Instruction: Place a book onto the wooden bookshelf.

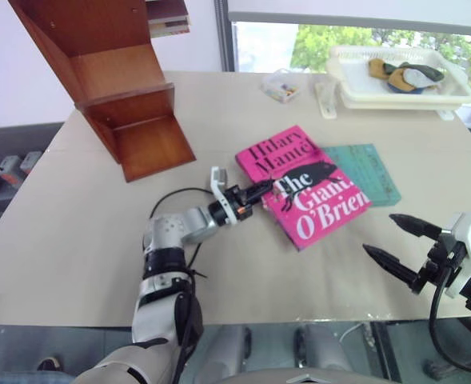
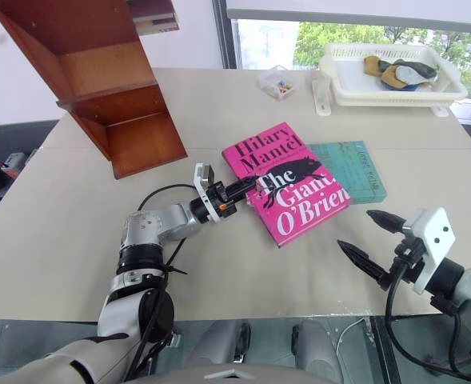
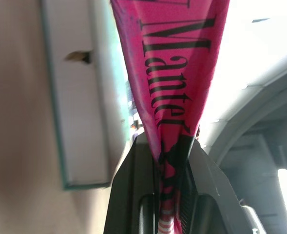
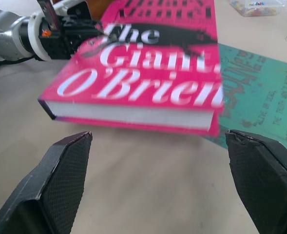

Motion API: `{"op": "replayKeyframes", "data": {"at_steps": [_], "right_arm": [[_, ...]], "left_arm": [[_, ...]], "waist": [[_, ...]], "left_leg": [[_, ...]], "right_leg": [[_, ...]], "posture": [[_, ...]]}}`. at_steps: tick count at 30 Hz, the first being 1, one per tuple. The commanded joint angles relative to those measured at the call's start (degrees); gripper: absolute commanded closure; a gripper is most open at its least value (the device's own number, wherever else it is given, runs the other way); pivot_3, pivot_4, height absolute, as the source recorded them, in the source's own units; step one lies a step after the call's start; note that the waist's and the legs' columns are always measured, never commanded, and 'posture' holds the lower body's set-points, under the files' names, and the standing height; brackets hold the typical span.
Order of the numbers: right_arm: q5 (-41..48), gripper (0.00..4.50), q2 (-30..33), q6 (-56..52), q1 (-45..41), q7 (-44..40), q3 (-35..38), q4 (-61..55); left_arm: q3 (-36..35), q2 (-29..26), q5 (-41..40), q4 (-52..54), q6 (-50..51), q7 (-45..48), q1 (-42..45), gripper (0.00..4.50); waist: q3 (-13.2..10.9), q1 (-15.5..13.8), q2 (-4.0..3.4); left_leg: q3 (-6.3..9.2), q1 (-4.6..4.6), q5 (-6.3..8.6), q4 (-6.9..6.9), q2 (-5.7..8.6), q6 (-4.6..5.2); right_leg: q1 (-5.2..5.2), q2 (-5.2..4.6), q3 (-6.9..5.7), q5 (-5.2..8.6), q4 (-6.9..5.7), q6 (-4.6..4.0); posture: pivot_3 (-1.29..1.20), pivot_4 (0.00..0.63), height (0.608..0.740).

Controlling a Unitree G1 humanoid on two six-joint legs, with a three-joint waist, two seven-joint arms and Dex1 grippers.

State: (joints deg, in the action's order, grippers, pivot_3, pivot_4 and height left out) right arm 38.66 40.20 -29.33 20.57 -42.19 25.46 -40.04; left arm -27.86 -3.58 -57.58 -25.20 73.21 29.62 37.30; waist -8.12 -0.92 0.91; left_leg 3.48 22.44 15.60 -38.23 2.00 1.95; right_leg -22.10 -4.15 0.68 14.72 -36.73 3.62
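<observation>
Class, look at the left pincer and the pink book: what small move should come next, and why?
Probably lift the book a little higher off the table. The left pincer is shut on its near edge, with the cover pinched between the fingers in the left wrist view, while the book overlaps the teal book. The wooden bookshelf stands off to the left.

Beige table (image 1: 99,240) carries wooden bookshelf (image 1: 115,88); pink book (image 1: 303,188); teal book (image 1: 371,172); white tray (image 1: 399,88); small clear box (image 1: 281,86), perhaps beads inside.

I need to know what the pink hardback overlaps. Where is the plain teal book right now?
In the head views the plain teal book lies flat mid-table, right of the bright pink hardback book, whose edge overlaps it, nearer than the white plastic tray.
</observation>
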Motion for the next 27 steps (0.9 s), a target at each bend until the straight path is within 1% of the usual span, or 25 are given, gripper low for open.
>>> {"op": "replayKeyframes", "data": {"at_steps": [1, 4, 6, 9, 13, 16, 19, 23, 25, 27], "right_arm": [[0.0, 0.00, 0.4, 0.9, -0.6, -0.2, 0.4, -0.6], [-0.1, 0.00, 0.4, 0.9, -0.9, -0.2, 0.3, -0.5], [0.1, 0.00, 0.2, 1.0, -1.1, -0.2, 0.5, -0.5], [1.3, 0.00, -0.6, 1.6, -1.8, -0.2, 1.5, -0.3], [5.3, 0.00, -1.1, 2.3, -3.0, -1.0, 5.1, 0.6], [12.7, 0.00, -1.1, 2.0, -2.6, -4.0, 9.8, 1.4], [20.9, 0.00, -0.6, 0.7, -2.6, -7.9, 13.2, 3.5], [26.6, 0.00, 0.2, -0.2, -4.0, -9.8, 14.5, 6.8], [31.4, 0.00, 0.7, -0.9, -6.4, -12.0, 15.5, 10.8], [34.1, 0.00, 1.0, -1.3, -8.8, -13.7, 15.7, 13.9]], "left_arm": [[-1.2, 1.4, -4.0, 3.4, -0.6, 0.2, 1.0, 4.49], [0.1, 1.5, -3.9, 5.0, -1.3, 0.6, 1.8, 4.49], [2.6, 0.8, -1.8, 6.6, -3.8, 2.4, 2.4, 4.49], [7.2, 0.2, 3.1, 9.1, -11.5, 4.2, 5.5, 4.49], [8.9, 0.0, 9.4, 6.0, -22.9, 3.4, 11.7, 4.49], [15.3, -2.5, 18.2, 6.0, -33.9, 7.4, 16.0, 4.49], [20.4, -5.1, 26.9, 3.2, -44.6, 9.2, 20.1, 4.49], [24.1, -7.3, 34.6, -1.4, -54.4, 10.4, 23.1, 4.49], [29.2, -10.5, 42.7, -3.0, -63.4, 11.8, 24.6, 4.49], [33.4, -13.5, 49.1, -4.2, -69.4, 12.7, 25.6, 4.49]], "waist": [[0.0, 0.0, 0.00], [0.0, 0.0, 0.01], [0.0, 0.0, 0.02], [0.0, 0.0, 0.02], [0.0, -0.1, 0.07], [-0.1, -0.1, 0.08], [-0.1, -0.1, 0.08], [-0.1, 0.1, 0.08], [-0.2, 0.1, 0.11], [-0.4, 0.1, 0.14]], "left_leg": [[-0.01, 0.00, -0.01, 0.00, 0.01, -0.02], [0.00, 0.03, -0.01, 0.00, 0.01, -0.02], [0.00, 0.04, -0.01, 0.00, 0.01, -0.02], [-0.01, 0.04, -0.02, 0.00, 0.03, -0.03], [-0.02, 0.07, -0.02, -0.03, 0.06, -0.04], [-0.02, 0.10, -0.02, -0.01, 0.08, -0.03], [-0.02, 0.10, -0.02, 0.04, 0.10, -0.02], [-0.07, 0.11, 0.03, 0.08, 0.12, 0.06], [-0.08, 0.11, 0.04, 0.08, 0.11, 0.09], [-0.12, 0.09, 0.14, 0.08, 0.11, 0.27]], "right_leg": [[0.00, 0.00, 0.00, 0.00, 0.00, 0.00], [-0.02, 0.00, 0.00, 0.00, 0.01, 0.00], [-0.03, 0.01, -0.01, 0.00, 0.01, 0.00], [-0.03, 0.03, -0.01, 0.00, 0.01, 0.00], [-0.03, 0.07, 0.00, 0.00, 0.02, 0.00], [-0.04, 0.11, -0.02, 0.00, 0.05, 0.00], [-0.05, 0.15, -0.02, 0.00, 0.08, 0.00], [-0.05, 0.13, 0.01, 0.00, 0.18, 0.00], [-0.05, 0.12, 0.03, 0.00, 0.18, 0.00], [-0.06, 0.14, 0.05, -0.01, 0.14, 0.01]], "posture": [[0.00, 0.150, 0.740], [0.00, 0.150, 0.740], [0.00, 0.150, 0.740], [0.00, 0.150, 0.740], [0.00, 0.150, 0.740], [0.00, 0.150, 0.740], [0.00, 0.150, 0.740], [0.00, 0.150, 0.740], [0.00, 0.150, 0.740], [0.00, 0.150, 0.740]]}}
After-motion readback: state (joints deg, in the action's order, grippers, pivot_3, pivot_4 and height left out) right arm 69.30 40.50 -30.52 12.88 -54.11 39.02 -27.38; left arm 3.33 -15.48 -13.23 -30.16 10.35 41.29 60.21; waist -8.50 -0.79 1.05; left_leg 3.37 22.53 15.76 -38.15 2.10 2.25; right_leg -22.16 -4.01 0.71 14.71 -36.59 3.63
